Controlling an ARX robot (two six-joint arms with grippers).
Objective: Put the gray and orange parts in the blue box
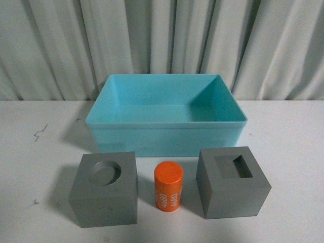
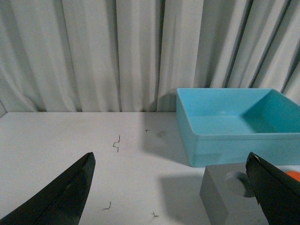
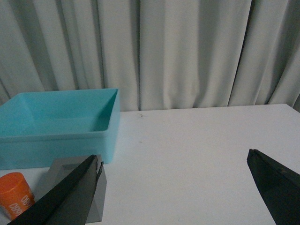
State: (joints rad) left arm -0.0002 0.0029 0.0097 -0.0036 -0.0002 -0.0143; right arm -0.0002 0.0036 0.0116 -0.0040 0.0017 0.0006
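Table [image 1: 293, 152] | round-recess cube [image 1: 104, 197], orange cylinder [image 1: 168, 186], rectangular-recess cube [image 1: 234, 190] outside blue box [image 1: 167, 140] | left tool [image 2: 169, 159], right tool [image 3: 173, 154] agape

Pleated pale curtain [image 1: 152, 40] behind white table [image 1: 283, 136]; small dark scuffs [image 1: 39, 132] on left side.

Smooth plastic box [image 1: 167, 139] & matte cubes [image 1: 104, 202]

The left claw [image 2: 169, 157] hangs wide apart over the white desk [image 2: 70, 136], nothing between its dark fingers [image 2: 70, 192]. The blue box [image 2: 234, 147] stands before a pale curtain [image 2: 93, 56]. Just beside the box, a gray cube [image 2: 220, 192] shows its round recess, with a sliver of the orange cylinder [image 2: 294, 175] next to it.
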